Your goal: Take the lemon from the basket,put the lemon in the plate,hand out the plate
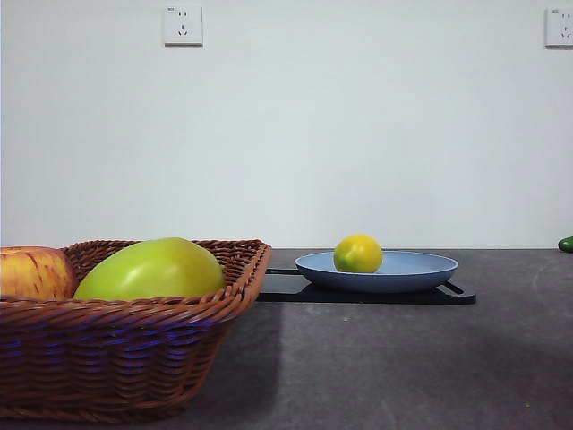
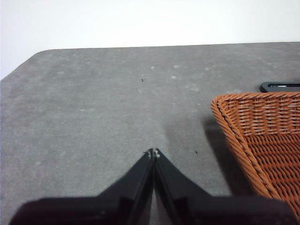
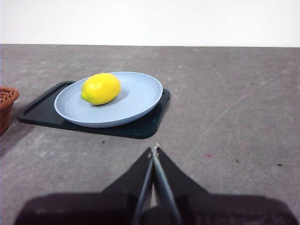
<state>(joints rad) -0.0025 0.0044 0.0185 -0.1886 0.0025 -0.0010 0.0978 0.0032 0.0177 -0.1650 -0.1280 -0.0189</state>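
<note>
The basket [image 1: 116, 345] sits nearest, while the lemon [image 1: 358, 253] already lies loose in the plate [image 1: 421, 270] on a black tray [image 1: 295, 288]. Both the right gripper [image 3: 153, 151] and left gripper [image 2: 153, 152] are closed and empty above the counter [image 3: 234, 117]. Lifting the plate unevenly could probably roll the lemon off.

Front view sits low beside the basket [image 1: 125, 358], facing the wall; both wrist views look down, sharing its rim.

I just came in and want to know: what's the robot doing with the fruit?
Right now nothing is being held. The lemon already lies in the blue plate, which sits on a black tray. Both end effectors, left and right, are shut and empty above the table. The basket holds an apple and a big green fruit.
</note>
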